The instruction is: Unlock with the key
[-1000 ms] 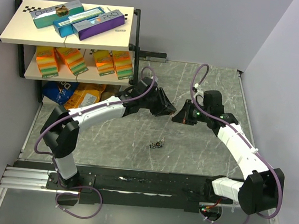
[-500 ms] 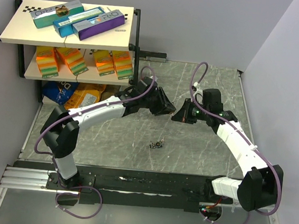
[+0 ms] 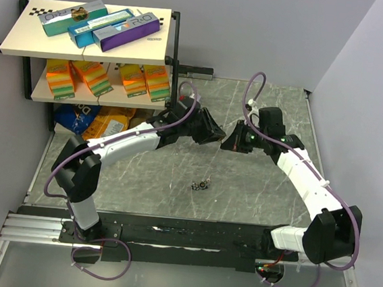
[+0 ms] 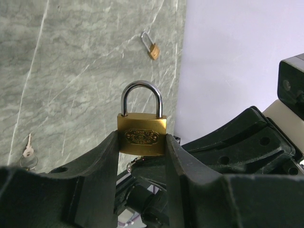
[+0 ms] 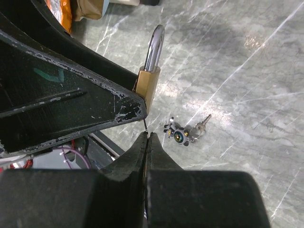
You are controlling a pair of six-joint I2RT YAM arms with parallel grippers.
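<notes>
My left gripper [image 4: 141,142] is shut on a brass padlock [image 4: 141,135] and holds it above the table, shackle away from the camera. The padlock also shows in the right wrist view [image 5: 148,86]. My right gripper [image 5: 146,136] is shut on a thin metal key [image 5: 144,125], seen edge-on, whose tip meets the bottom of the padlock. In the top view the two grippers meet at mid-table, left [image 3: 214,132] and right [image 3: 231,143]. A small silver key bunch [image 3: 203,184] lies on the table in front of them; it also shows in the right wrist view [image 5: 184,133].
A two-level shelf [image 3: 25,36] with boxes stands at the back left, snack bags [image 3: 98,121] under it. A second small brass padlock [image 4: 152,48] lies on the marble table near the wall. The black rail [image 3: 169,236] runs along the near edge.
My right gripper has moved a little back, staying close to the left gripper and the padlock. The key bunch on the table has not moved.
</notes>
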